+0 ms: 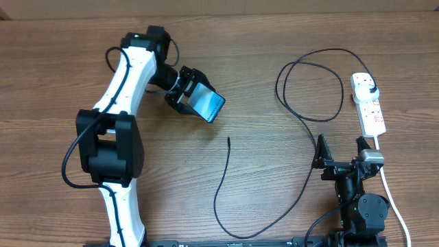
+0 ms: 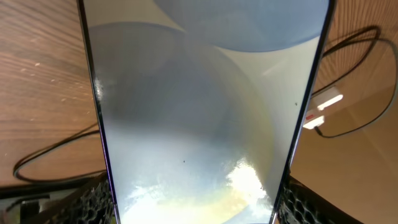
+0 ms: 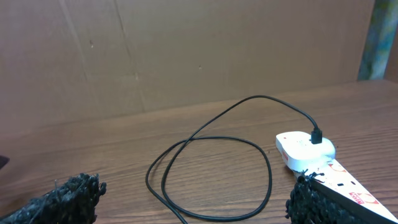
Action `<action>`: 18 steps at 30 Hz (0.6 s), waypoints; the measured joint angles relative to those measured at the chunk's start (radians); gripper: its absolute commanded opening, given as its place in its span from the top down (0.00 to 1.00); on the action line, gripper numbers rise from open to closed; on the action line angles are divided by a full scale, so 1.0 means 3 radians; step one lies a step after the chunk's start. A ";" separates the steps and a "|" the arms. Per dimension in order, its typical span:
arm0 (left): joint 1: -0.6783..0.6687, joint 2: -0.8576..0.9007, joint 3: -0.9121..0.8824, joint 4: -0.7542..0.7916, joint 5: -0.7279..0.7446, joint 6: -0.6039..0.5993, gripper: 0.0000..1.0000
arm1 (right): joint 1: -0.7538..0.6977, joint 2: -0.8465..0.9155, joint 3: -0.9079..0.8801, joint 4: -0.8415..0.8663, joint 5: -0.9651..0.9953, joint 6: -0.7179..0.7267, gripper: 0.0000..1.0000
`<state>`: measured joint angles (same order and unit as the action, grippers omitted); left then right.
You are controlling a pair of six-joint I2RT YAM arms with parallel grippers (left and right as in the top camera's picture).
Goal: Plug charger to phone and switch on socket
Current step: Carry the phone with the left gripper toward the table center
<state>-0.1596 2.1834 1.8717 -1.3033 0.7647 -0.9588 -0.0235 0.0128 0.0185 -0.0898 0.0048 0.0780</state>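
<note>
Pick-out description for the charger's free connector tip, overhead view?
At the table centre, find the phone in the left gripper. Just below it in the overhead view, the thin black charger ends at the connector tip, lying bare on the wood. The cable's other end is plugged into the white socket far right.

White arm links (image 1: 130, 65), black joints (image 1: 113, 147), black cables (image 1: 66, 163), textured black jaws.

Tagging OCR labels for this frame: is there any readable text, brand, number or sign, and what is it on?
Nothing legible in any view.
phone: a line of small print along one screen edge, too small to read.
socket: red markings on its top face, blurred in the right wrist view and too small overhead.
Nothing else carries visible print.
</note>
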 measured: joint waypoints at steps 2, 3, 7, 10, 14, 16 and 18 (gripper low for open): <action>-0.0047 0.0000 0.0000 0.0050 -0.0025 0.0001 0.96 | -0.0001 0.0000 0.0000 -0.0001 -0.0001 0.0001 0.00; -0.0069 0.0000 0.0000 0.0067 -0.0042 0.0001 0.96 | 0.0000 0.0000 0.0000 -0.0001 0.0001 0.0001 0.00; -0.0125 0.0000 0.0000 0.0084 -0.0075 0.0000 0.96 | 0.0000 0.0000 0.0000 0.0001 -0.0003 0.0001 0.00; -0.0165 0.0000 0.0000 0.0084 -0.0085 0.0000 0.96 | -0.0001 0.0000 0.0000 0.0001 -0.0003 0.0001 0.00; -0.0198 0.0000 0.0000 0.0084 -0.0086 -0.0005 0.96 | -0.0001 0.0000 0.0000 0.0114 -0.0005 0.0001 0.00; -0.0206 0.0000 0.0000 0.0085 -0.0088 -0.0031 0.96 | -0.0001 0.0000 0.0000 0.0175 -0.0005 0.0001 0.00; -0.0211 0.0000 0.0000 0.0089 -0.0092 -0.0076 0.96 | 0.0000 0.0000 0.0000 0.0247 -0.0032 0.0000 0.00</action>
<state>-0.2230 2.1834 1.8717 -1.2766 0.7372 -0.9817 -0.0235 0.0128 0.0185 -0.0158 -0.0048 0.0780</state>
